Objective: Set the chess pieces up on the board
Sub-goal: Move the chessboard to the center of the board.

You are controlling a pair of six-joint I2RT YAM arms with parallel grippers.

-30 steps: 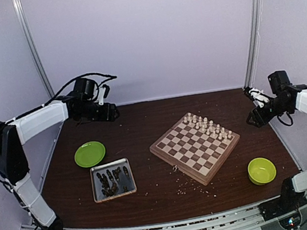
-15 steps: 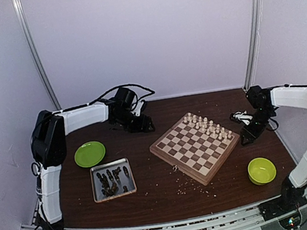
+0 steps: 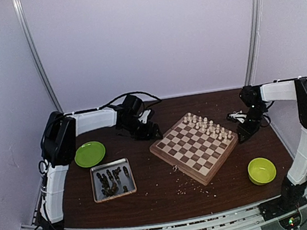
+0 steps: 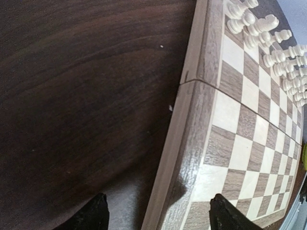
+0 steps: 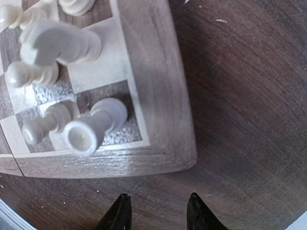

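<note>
**Both hands crowd the board while the dark men wait off it**

The left hand, fingers spread and empty, hangs at the board's left corner. The right hand, also parted and holding nothing, sits just beside the board's right corner. The dark chess pieces lie jumbled in a tray on the counter, well left of the board, and none stands on it. A low sweep by either hand could shove the board and topple the cream chessmen along its far edge. The right hand seems the likelier culprit, as it is very close to the corner piece.
</note>
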